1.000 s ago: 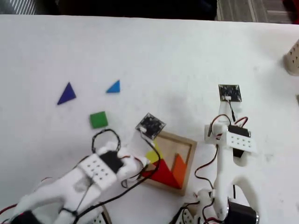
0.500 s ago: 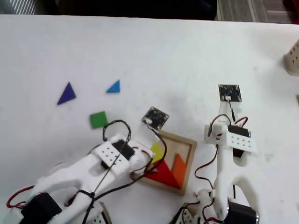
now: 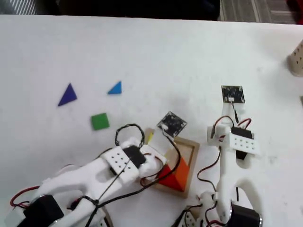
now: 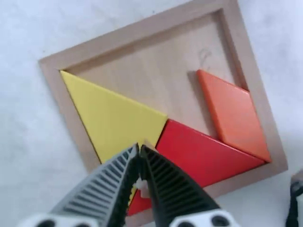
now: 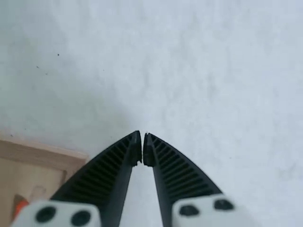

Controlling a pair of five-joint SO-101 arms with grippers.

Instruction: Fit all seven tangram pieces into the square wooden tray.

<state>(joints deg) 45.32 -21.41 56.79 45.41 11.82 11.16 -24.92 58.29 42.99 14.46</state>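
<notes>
The square wooden tray point(image 4: 132, 33) holds a yellow triangle point(image 4: 113, 116), a red triangle point(image 4: 203, 151) and an orange parallelogram point(image 4: 232, 113). My left gripper point(image 4: 140, 149) is shut, its tips over the seam between the yellow and red pieces. In the high view the left arm point(image 3: 125, 163) covers the tray's point(image 3: 195, 156) left part. A green square point(image 3: 100, 121), a light blue triangle point(image 3: 115, 88) and a dark blue triangle point(image 3: 67, 95) lie loose on the table's left side. My right gripper point(image 5: 142, 137) is shut over bare table beside a tray corner point(image 5: 42, 156).
The right arm point(image 3: 236, 142) stands just right of the tray. A beige object point(image 3: 297, 57) sits at the table's far right edge. White table stretches open behind the tray and around the loose pieces.
The left arm has swung to the right over the tray and now hides most of the yellow triangle in the high view. The right arm has stayed still.
</notes>
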